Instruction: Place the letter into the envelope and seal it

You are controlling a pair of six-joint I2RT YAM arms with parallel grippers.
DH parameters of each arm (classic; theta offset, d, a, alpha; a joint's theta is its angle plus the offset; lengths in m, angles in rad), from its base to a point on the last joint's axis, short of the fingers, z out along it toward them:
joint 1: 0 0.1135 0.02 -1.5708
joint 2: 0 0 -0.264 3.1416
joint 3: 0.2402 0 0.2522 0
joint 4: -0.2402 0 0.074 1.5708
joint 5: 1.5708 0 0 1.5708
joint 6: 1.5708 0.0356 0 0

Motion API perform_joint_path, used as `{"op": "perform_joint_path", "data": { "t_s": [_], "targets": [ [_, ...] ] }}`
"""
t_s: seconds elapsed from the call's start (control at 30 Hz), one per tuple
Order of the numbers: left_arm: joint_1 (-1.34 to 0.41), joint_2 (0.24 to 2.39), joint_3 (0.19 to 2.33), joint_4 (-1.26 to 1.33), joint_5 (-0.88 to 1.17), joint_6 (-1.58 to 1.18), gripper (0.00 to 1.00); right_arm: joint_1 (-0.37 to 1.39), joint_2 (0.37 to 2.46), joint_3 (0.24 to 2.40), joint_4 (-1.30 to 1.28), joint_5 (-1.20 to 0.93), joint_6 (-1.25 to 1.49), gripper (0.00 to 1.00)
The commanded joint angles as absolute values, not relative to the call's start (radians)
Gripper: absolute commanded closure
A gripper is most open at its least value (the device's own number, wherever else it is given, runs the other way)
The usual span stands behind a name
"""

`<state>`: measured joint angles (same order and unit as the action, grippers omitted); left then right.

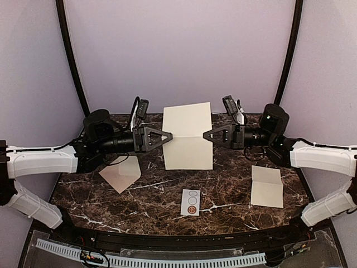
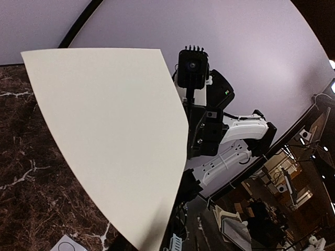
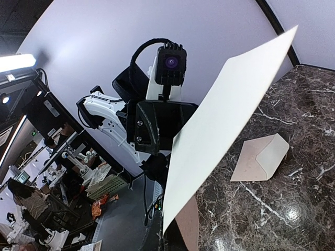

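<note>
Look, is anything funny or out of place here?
Yes. The big cream-white creased paper sheet is not lying on the dark marble table; it stands upright in the air, the right tool pinching one side edge and the left tool at the other.

You have the letter (image 1: 187, 137), a plain cream-white sheet, held upright toward 12 o'clock of the table (image 1: 228, 187), with its broad face to the top camera. A horizontal crease crosses its middle, and the two halves bend slightly there. The right gripper (image 1: 205, 134) pinches its 3 o'clock edge at the crease, and the left gripper (image 1: 169, 135) meets its 9 o'clock edge. Your envelope (image 1: 120, 173), pinkish-tan, lies on the marble at 8 o'clock from the letter. It is apart from the letter, with its pointed corner aimed at 6 o'clock.
</note>
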<state>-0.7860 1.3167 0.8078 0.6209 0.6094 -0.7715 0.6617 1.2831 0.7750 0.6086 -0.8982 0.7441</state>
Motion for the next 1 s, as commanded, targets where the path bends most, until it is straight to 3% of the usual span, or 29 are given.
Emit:
{"op": "perform_joint_path", "data": {
  "t_s": [0.0, 0.1, 0.17, 0.2, 0.27, 0.33, 0.53, 0.63, 0.77, 0.8, 0.87, 0.97],
  "targets": [
    [-0.774, 1.318, 0.787, 0.683, 0.636, -0.788, 0.76, 0.672, 1.293, 0.805, 0.667, -0.907, 0.754, 1.0],
    [-0.765, 1.314, 0.78, 0.671, 0.631, -0.787, 0.88, 0.671, 1.295, 0.807, 0.66, -0.904, 0.754, 1.0],
    [-0.76, 1.311, 0.779, 0.644, 0.629, -0.776, 0.95, 0.672, 1.293, 0.807, 0.648, -0.898, 0.753, 0.86],
    [-0.757, 1.307, 0.78, 0.634, 0.629, -0.772, 0.99, 0.672, 1.291, 0.808, 0.642, -0.894, 0.751, 0.75],
    [-0.753, 1.298, 0.783, 0.595, 0.631, -0.746, 1.0, 0.671, 1.285, 0.812, 0.611, -0.88, 0.734, 0.57],
    [-0.751, 1.29, 0.791, 0.547, 0.646, -0.709, 1.0, 0.67, 1.285, 0.825, 0.568, -0.866, 0.712, 0.48],
    [-0.75, 1.291, 0.84, 0.395, 0.765, -0.578, 1.0, 0.67, 1.323, 0.875, 0.496, -0.856, 0.671, 0.38],
    [-0.75, 1.293, 0.851, 0.361, 0.808, -0.556, 1.0, 0.672, 1.355, 0.89, 0.496, -0.861, 0.683, 0.44],
    [-0.75, 1.29, 0.849, 0.358, 0.832, -0.551, 1.0, 0.675, 1.384, 0.896, 0.515, -0.859, 0.71, 0.93],
    [-0.75, 1.291, 0.843, 0.371, 0.833, -0.557, 0.92, 0.675, 1.387, 0.896, 0.514, -0.839, 0.721, 1.0],
    [-0.75, 1.294, 0.83, 0.407, 0.851, -0.573, 0.73, 0.674, 1.384, 0.892, 0.509, -0.77, 0.752, 1.0],
    [-0.75, 1.305, 0.803, 0.468, 0.884, -0.608, 0.62, 0.667, 1.401, 0.889, 0.572, -0.744, 0.847, 1.0]
  ]
}}
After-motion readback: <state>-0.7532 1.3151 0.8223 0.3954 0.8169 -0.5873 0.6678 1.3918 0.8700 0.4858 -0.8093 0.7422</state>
